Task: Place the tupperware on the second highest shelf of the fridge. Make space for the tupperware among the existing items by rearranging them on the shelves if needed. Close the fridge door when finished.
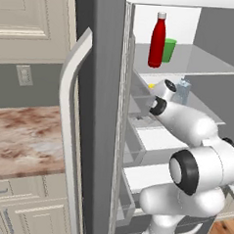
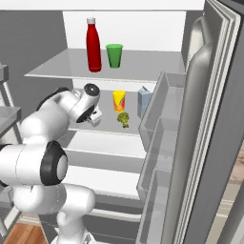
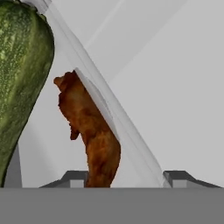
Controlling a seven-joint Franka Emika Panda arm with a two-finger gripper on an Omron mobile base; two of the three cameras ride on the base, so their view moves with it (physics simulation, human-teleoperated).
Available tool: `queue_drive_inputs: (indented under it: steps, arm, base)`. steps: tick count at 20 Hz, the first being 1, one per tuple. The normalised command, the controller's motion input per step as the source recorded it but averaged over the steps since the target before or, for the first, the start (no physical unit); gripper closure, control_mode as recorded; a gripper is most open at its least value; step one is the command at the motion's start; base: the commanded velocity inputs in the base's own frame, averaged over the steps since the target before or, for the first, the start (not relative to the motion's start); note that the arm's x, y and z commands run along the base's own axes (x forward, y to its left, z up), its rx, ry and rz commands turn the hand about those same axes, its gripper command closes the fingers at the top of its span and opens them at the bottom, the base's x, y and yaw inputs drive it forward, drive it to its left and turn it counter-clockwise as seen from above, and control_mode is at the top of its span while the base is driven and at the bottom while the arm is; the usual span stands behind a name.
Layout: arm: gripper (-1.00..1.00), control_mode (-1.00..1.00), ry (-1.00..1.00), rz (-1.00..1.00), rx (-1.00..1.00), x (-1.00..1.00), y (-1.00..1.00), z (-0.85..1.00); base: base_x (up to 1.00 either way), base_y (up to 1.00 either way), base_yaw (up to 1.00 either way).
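The tupperware (image 3: 109, 118) was seen close up in the hand view, its translucent wall running diagonally between the two dark fingertips (image 3: 74, 177), with a green food piece (image 3: 22, 78) and an orange-red piece (image 3: 94, 140) showing inside it. The end effector (image 3: 124, 179) was open, its tips wide apart. In the right base view, the end effector (image 2: 94, 116) was held over the left part of the second highest shelf (image 2: 107, 129) of the fridge (image 1: 98, 88), whose doors stood open.

On the same shelf, to the right, a small yellow item (image 2: 118, 101), a broccoli floret (image 2: 124, 119) just in front of it, and a pale blue carton (image 2: 144, 102) were set near one another. On the top shelf, a tall red bottle (image 2: 93, 45) and a green cup (image 2: 114, 55) were placed side by side. A marbled bench (image 1: 24, 138) was visible left of the fridge in the left base view.
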Motion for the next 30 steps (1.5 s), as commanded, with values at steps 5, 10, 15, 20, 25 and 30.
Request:
queue_drive_inputs:
  steps: [5, 10, 15, 20, 25, 30]
  arm:
    - [-1.0, -1.0, -0.04, 0.0, -0.01, 0.5, 0.2, -0.14]
    - [-1.0, -1.0, -0.12, 0.0, -0.01, 0.24, 0.08, -0.1]
    - [-1.0, -1.0, -0.14, 0.0, -0.03, -0.08, 0.0, 0.0]
    - [-1.0, -1.0, -0.13, 0.0, -0.03, -0.77, -0.01, 0.21]
    - [-1.0, -1.0, -0.08, 0.0, 0.0, -0.77, -0.2, 0.75]
    - [-1.0, -1.0, 0.01, 0.01, -0.15, -0.91, -0.31, 0.69]
  base:
    - [0.0, 0.0, 0.0]
    - [0.0, 0.0, 0.0]
    - [0.0, 0.0, 0.0]
    - [0.0, 0.0, 0.0]
    - [0.0, 0.0, 0.0]
    - [0.0, 0.0, 0.0]
